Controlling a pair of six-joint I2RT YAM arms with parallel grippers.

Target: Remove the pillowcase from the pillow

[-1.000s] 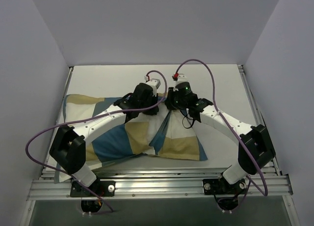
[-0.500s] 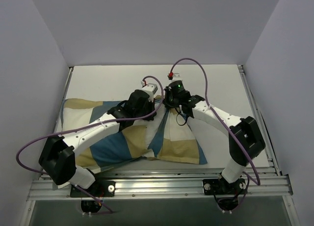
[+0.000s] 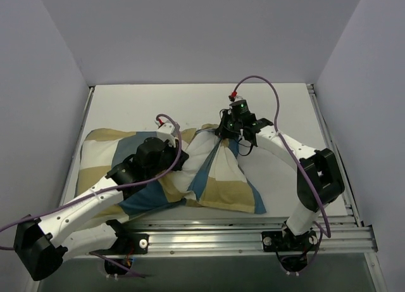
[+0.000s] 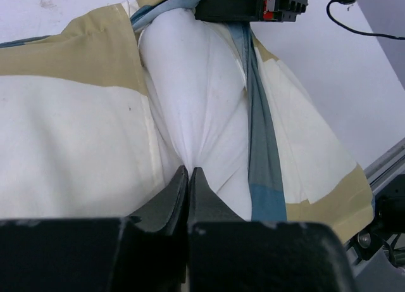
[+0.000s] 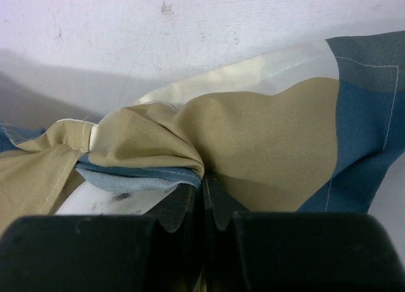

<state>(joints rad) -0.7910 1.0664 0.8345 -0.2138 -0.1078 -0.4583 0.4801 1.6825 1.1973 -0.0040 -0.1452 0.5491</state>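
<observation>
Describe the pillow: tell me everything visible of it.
The pillow is plump, plain white, soft cloth with faint creases. Only a bulging end shows, poking from the open mouth of the pillowcase, whose blue edge runs along its side; the rest lies hidden inside. The left gripper is shut, pinching its white fabric into folds. The right gripper pinches the pillowcase, not the pillow.

Bunched checked pillowcase (image 3: 234, 190); partly exposed white pillow (image 4: 196, 95)
</observation>
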